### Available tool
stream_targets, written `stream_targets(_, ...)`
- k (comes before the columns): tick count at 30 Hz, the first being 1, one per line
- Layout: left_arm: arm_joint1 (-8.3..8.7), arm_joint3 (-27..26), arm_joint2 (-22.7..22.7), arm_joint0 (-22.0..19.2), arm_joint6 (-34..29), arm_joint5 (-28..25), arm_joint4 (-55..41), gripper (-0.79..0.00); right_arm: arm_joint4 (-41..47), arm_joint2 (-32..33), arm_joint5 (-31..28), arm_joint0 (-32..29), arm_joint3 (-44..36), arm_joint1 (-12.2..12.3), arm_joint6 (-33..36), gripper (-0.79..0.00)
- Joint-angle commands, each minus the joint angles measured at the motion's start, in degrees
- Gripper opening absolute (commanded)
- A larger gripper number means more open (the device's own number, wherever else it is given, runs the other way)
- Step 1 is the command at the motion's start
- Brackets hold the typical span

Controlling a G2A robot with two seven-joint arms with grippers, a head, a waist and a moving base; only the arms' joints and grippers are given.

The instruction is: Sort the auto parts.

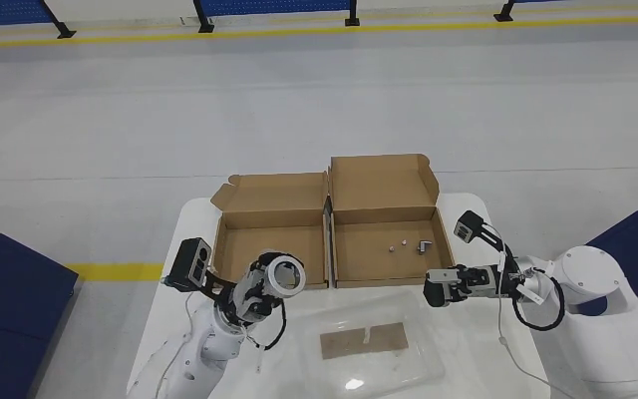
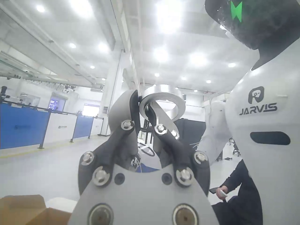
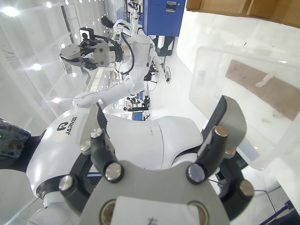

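**First:** Steel, I'd say. That ring (image 2: 161,101) is a broad, smooth band, silvery, bright where the ceiling lights catch it and open right through the middle.

**Second:** Where is it just now?

**First:** Off the table. The left gripper (image 2: 142,104) has it pinched by the wall, one finger outside the band and the other through the hole. From above, the ring (image 1: 286,276) hangs over the near edge of the left box (image 1: 264,244), whose floor is bare.

**Second:** So the drop is the step in hand?

**First:** That's my guess. To do it well, I'd carry the ring further in over the box floor and bring it low before loosening the pinch. A round band let go from high up, or on its edge, would likely roll or bounce over the cardboard lip. The hold is on one side only, so a smooth, unhurried move matters, or the ring may swing.

**Second:** And the rest?

**First:** The right box (image 1: 379,214) stands touching the left one and holds a few small pieces (image 1: 426,246). Just beside its front corner the right gripper (image 1: 436,287) waits with its claw spread wide and nothing in it. Between the arms lies a clear bin (image 1: 429,334) with a brown card (image 1: 364,341) on its bottom.
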Motion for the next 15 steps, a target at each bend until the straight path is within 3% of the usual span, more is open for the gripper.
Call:
stream_targets(1, -0.18, -1.6, -0.1, 0.2, -0.2, 0.3, -0.9, -0.785, 0.0, 0.0, 0.0, 0.0, 0.0, 0.0, 0.0, 0.000)
stream_targets(9, -1.95, -7.1, -1.1, 0.5, 0.3, -0.2, -7.5, -0.785, 0.0, 0.0, 0.0, 0.0, 0.0, 0.0, 0.0, 0.000)
stream_targets(15, -3.20, -7.6, -0.8, 0.9, 0.3, -0.2, -10.7, -0.785, 0.0, 0.0, 0.0, 0.0, 0.0, 0.0, 0.0, 0.000)
